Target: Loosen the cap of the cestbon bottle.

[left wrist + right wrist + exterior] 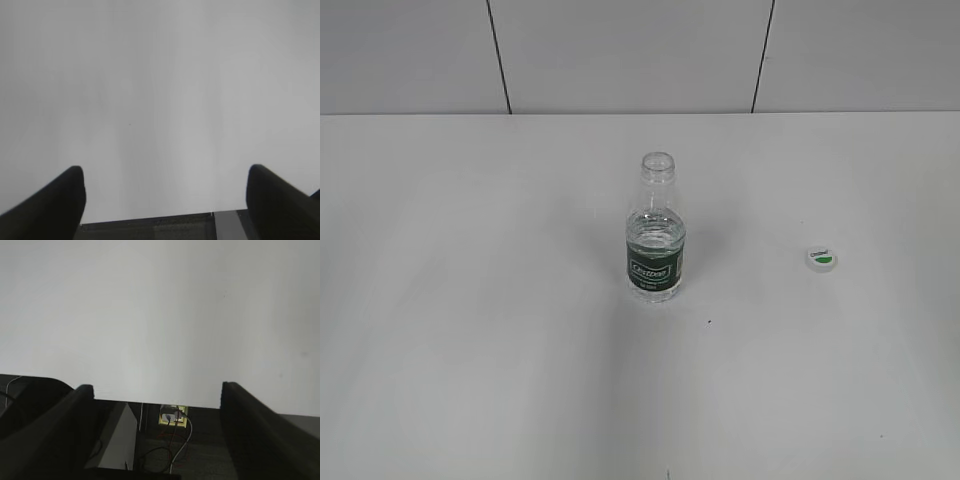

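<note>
Exterior view: cestbon bottle (655,232) stands upright near the centre of the white bench (470,330), neck open, no cap on it, more than half full of water, dark green label band with white logo facing the camera. The cap (821,259) lies flat on the bench, right of centre, well apart from the bottle, green-and-white top facing up. Grey panelled wall (620,55) runs across the top of the frame. Neither arm shows in this view. Left wrist view: left hand (165,195) at the bottom of the frame, two dark fingers (55,205) in the lower corners, spread wide apart, nothing between them, only bare bench above; bench edge visible along the bottom. Right wrist view: right hand (157,430) also spread wide, dark fingers (255,430) at lower left and lower right, holding nothing; it sits off the bench edge, with floor, cables (175,445) and a yellow socket (172,416) showing below. Bottle and cap appear in neither wrist view.
</note>
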Controlling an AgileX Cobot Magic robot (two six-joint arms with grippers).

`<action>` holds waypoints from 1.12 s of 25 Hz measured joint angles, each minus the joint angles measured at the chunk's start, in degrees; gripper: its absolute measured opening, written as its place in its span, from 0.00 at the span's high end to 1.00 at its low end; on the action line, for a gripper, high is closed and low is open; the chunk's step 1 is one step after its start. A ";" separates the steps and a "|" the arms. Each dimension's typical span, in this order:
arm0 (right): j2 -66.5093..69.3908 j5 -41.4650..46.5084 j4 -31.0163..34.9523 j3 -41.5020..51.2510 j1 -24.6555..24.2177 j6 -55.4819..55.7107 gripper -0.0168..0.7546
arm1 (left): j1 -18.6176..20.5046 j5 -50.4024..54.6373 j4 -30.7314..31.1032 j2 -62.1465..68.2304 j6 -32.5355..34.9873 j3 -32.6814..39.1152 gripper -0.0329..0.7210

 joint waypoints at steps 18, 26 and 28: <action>-23.70 -3.37 0.07 21.08 0.00 0.00 0.21 | 0.00 1.34 -5.15 -21.62 0.00 9.30 0.17; -26.28 -3.42 0.07 21.68 0.00 0.16 0.21 | 0.00 1.55 -5.39 -30.34 0.00 9.77 0.17; -27.39 -3.42 0.07 21.68 0.00 0.16 0.21 | 0.00 1.56 -5.43 -33.61 0.00 9.77 0.17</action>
